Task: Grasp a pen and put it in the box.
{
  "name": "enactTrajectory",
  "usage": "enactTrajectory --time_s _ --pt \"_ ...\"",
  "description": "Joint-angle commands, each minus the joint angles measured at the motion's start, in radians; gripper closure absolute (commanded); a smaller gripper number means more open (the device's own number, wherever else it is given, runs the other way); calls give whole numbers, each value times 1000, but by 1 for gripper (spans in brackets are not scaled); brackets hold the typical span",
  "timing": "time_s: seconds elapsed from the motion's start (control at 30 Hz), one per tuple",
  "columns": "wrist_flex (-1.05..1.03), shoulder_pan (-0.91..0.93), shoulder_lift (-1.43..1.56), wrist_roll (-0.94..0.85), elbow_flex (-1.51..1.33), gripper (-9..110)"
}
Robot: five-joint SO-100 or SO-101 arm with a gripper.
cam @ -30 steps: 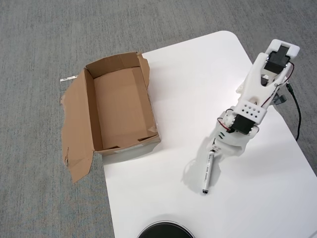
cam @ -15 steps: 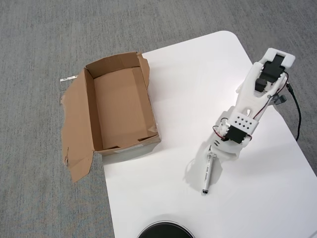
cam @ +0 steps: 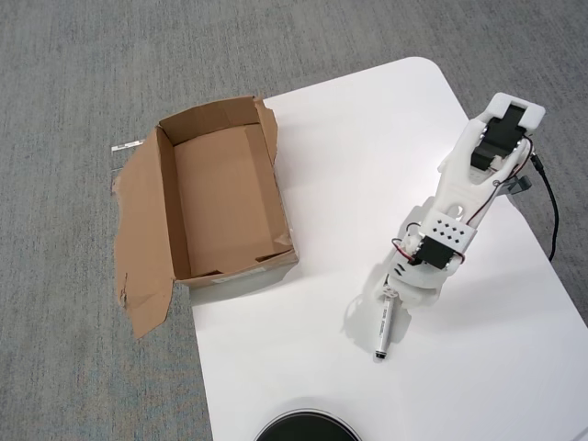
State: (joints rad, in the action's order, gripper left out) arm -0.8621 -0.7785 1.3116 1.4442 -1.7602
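Observation:
The pen [cam: 382,329] lies on the white table [cam: 349,138], white-barrelled with its dark tip toward the bottom of the overhead view. My white gripper [cam: 393,290] hangs right over the pen's upper end and hides it. From above, the spread of the fingers does not show, nor whether they touch the pen. The box [cam: 167,207], brown cardboard and open-topped, sits well to the left, straddling the table's left edge, with nothing visible inside. One wide torn flap [cam: 140,248] splays out to its left.
A black round object [cam: 308,428] pokes in at the bottom edge. A black cable [cam: 552,211] runs along the table's right side by the arm's base. Grey carpet surrounds the table.
The arm has stretched further down the view, and the gripper has slid lower along the pen, covering more of its upper end. The pen and box have stayed in place.

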Motion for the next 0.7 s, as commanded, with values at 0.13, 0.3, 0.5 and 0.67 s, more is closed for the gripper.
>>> enactTrajectory --time_s 0.13,0.3,0.5,0.67 --pt "9 4 0 -4 18 84" --pt "9 1 0 -2 16 84" --pt "9 -1 0 1 13 96" --pt "9 -2 0 -4 15 101"
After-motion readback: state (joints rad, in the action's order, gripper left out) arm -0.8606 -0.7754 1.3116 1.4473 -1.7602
